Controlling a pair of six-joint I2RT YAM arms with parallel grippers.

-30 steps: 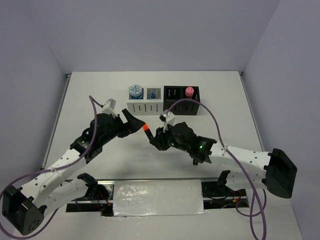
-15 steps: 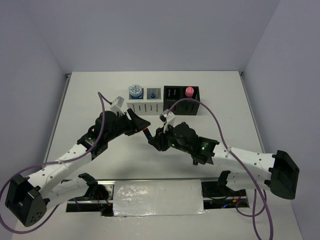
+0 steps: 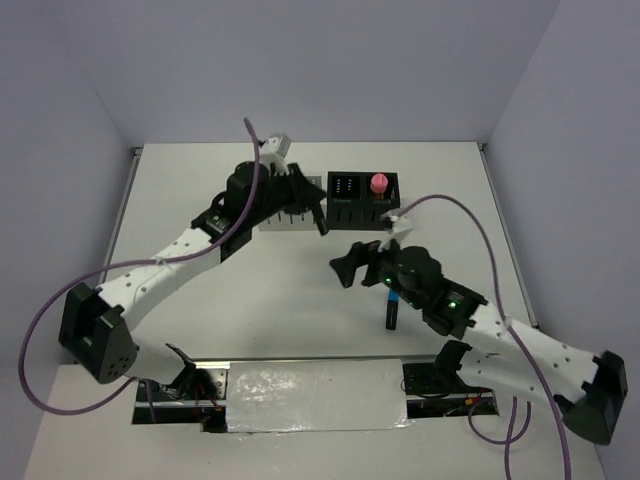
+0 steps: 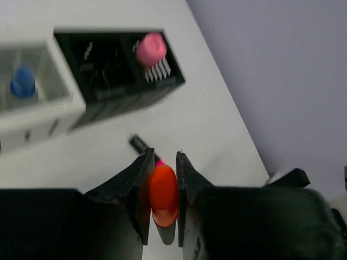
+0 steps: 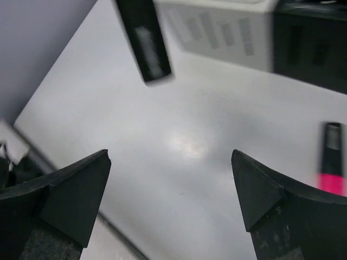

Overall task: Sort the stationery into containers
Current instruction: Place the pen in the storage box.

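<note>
1. The table carries both organisers at its far side. They stand side by side and touching, slotted fronts toward the arms.
2. The black organiser is on the right, with the pink capped cylinder upright in its right compartment. The white organiser holds the blue-capped tube, also upright.
3. The left gripper reaches over the organisers' front edge, its jaws clamped narrow on the orange highlighter.
4. The orange highlighter's long axis is close to vertical, cap up toward the wrist and black body hanging below the jaws. My judgement is that this grip suits lowering it end first into a compartment. It is in the air just in front of the organisers and not yet in one.
5. The right gripper hovers high over the mid-table with its jaws wide and empty (probably lining up on a loose highlighter).
6. The pink highlighter lies flat on the table in front of the black organiser, black end toward it.
7. The blue highlighter lies flat beside the right arm, its long axis running near to far and its cap at the far end.
</note>
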